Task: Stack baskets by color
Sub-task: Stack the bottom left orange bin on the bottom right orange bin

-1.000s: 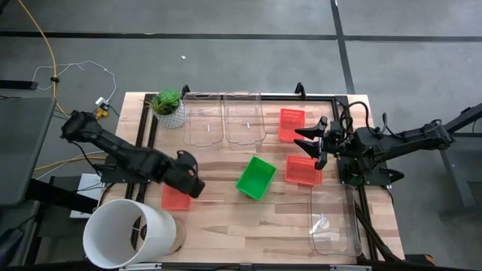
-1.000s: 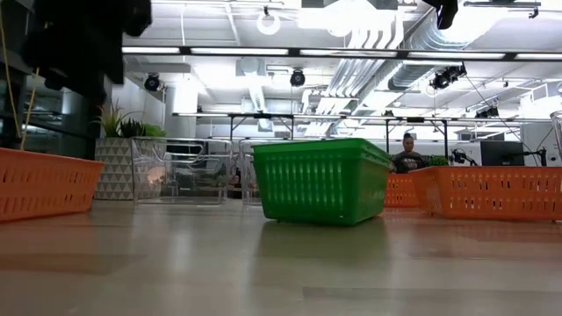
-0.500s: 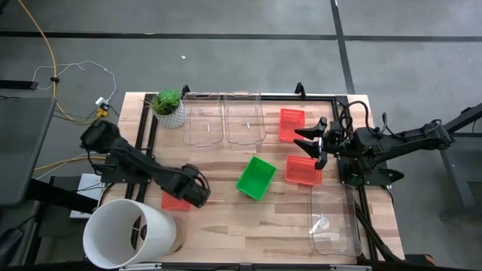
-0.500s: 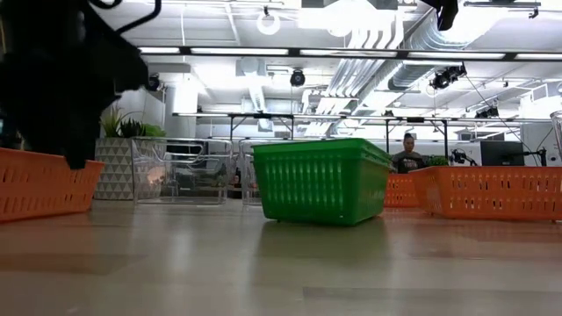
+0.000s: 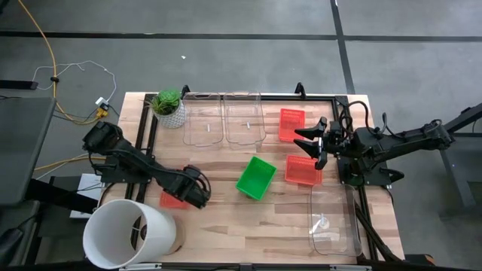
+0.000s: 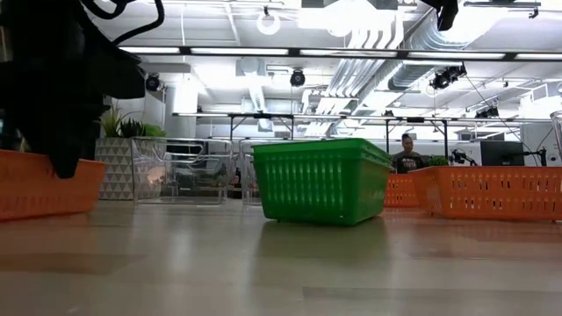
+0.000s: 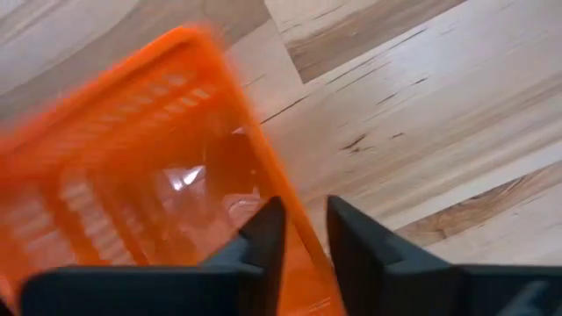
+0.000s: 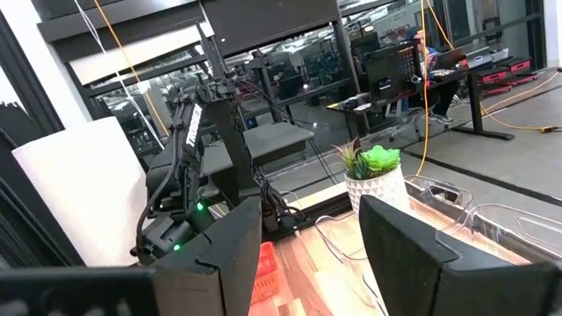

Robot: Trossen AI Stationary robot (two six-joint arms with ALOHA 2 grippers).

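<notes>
Nearest the front edge, at the table's left corner, a white bucket (image 5: 128, 233) stands upright w/ its mouth up toward the camera. Just behind it the left arm reaches low & diagonally from its base at the left edge, wrist bent down, left gripper (image 5: 197, 197) at the right end of a red basket (image 5: 175, 200). In the left wrist view the two dark fingers (image 7: 263, 233) straddle that basket's rim wall, one inside, one outside, w/ only a narrow gap around the wall; cannot tell if they're actually clamped on it yet. Basket bottom sits on the wood, per the low view.

Mid-table, a green basket (image 5: 256, 178) stands upright, turned at an angle, well apart from both grippers. To its right a 2nd red basket (image 5: 303, 171) sits on the wood, partly under the right arm's front end. A clear lidded container (image 5: 334, 222) lies nearer the front on the right side.

Right arm comes in roughly level from the right edge, forearm stretched toward centre, right gripper (image 5: 311, 139) hovering above the table btwn the 2nd red basket & a 3rd red basket (image 5: 291, 124) further back. Its fingers (image 8: 230, 241) stand apart, nothing btwn them.

Along the far edge: two more clear containers (image 5: 224, 119) side by side, & a small potted plant (image 5: 169, 107) at the back left. Beyond the table, low view shows a room w/ desks & a person (image 6: 407, 154) seated far off.
</notes>
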